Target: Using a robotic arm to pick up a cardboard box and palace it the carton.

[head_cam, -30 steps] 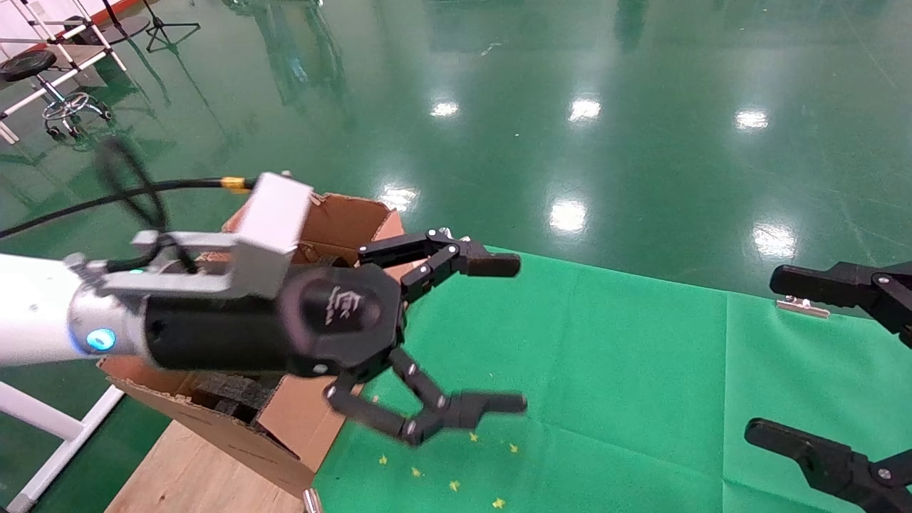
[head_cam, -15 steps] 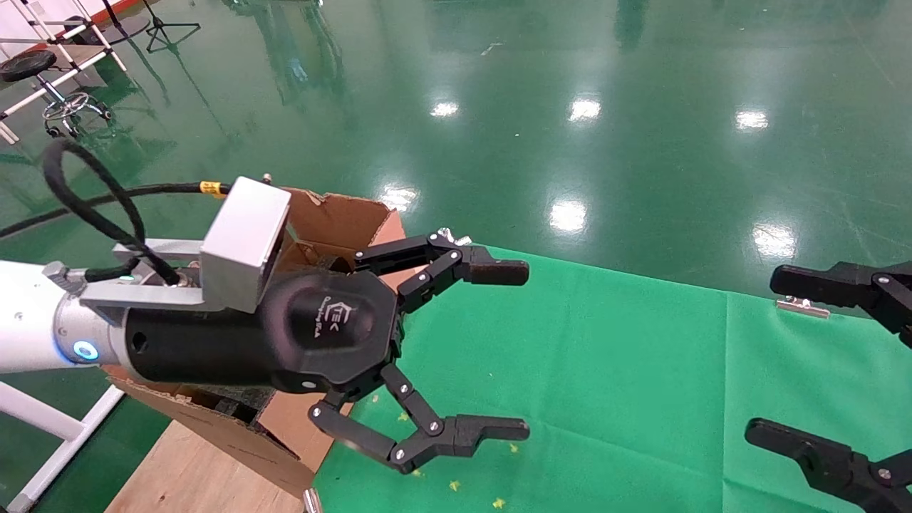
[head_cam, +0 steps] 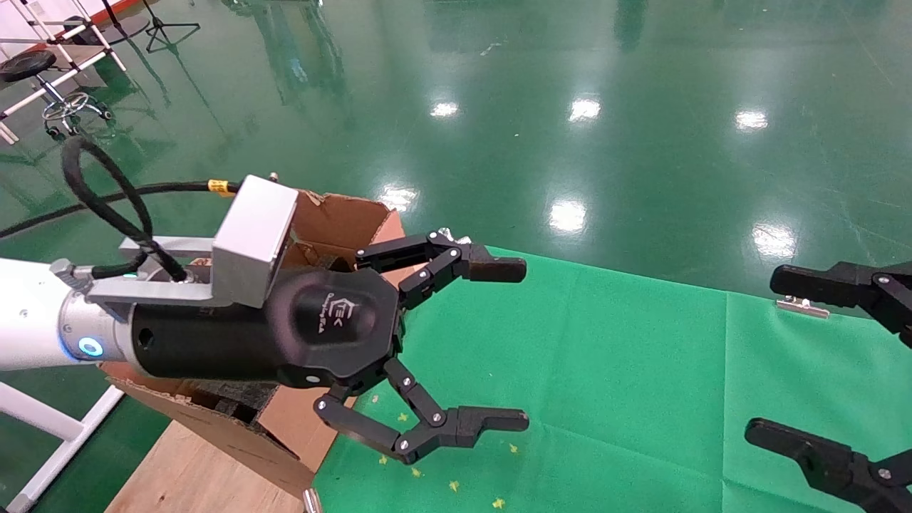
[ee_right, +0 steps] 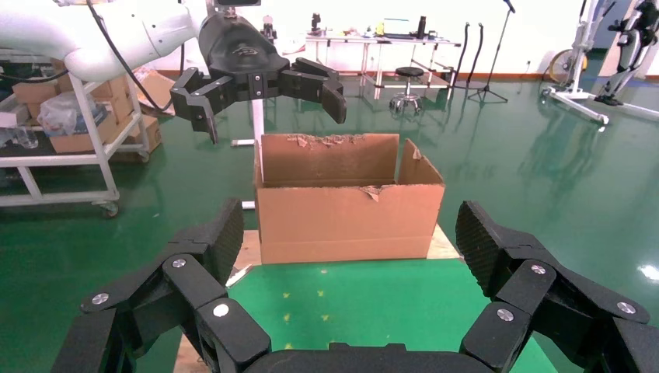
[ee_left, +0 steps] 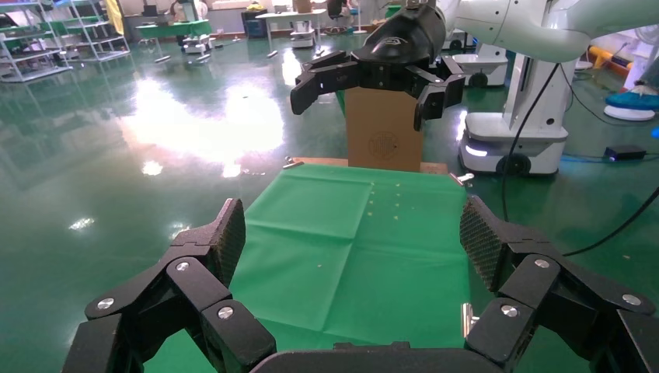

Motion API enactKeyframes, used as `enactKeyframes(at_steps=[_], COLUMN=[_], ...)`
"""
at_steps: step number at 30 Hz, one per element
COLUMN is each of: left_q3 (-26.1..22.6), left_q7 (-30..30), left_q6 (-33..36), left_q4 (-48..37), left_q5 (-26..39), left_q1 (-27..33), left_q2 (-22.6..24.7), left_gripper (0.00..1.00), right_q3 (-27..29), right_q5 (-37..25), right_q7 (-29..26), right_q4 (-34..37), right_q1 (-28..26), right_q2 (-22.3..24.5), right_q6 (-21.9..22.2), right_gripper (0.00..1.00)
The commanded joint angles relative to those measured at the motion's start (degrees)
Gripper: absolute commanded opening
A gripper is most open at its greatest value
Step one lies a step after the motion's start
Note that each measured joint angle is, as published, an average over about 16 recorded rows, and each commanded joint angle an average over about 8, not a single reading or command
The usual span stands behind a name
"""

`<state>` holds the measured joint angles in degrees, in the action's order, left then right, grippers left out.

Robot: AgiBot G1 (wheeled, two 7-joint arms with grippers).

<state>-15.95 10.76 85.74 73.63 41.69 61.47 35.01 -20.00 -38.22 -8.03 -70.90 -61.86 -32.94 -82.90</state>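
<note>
left tool spread, hiding carton interior

Big brown carton sitting at the left end of the green cloth, top flaps up with torn edges, black foam peeking out inside. Partly hidden in the head view behind the robotic arm. White arm with a silver wrist, a blue ring light, a silver block and a looping black cable. Reaching out level above the carton, black gripper spread wide with nothing in it, out over the cloth.
</note>
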Motion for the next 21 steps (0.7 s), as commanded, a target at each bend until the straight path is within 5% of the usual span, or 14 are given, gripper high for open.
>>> enactKeyframes(at_steps=[1,21], left_q3=[0.0,-0.1], left_q7=[0.0,0.1], left_q6=[0.0,-0.1], left_q4=[0.0,-0.2], left_q5=[0.1,0.3], left_q1=[0.0,0.1], left_q2=[0.0,0.0], left_gripper=[1.0,1.0], right_q3=[0.0,0.0], right_q5=[0.0,0.0], right_q7=[0.0,0.0], right_q4=[0.0,0.0], right_q1=[0.0,0.0], right_q2=[0.0,0.0], right_q6=[0.0,0.0], right_gripper=[1.0,1.0])
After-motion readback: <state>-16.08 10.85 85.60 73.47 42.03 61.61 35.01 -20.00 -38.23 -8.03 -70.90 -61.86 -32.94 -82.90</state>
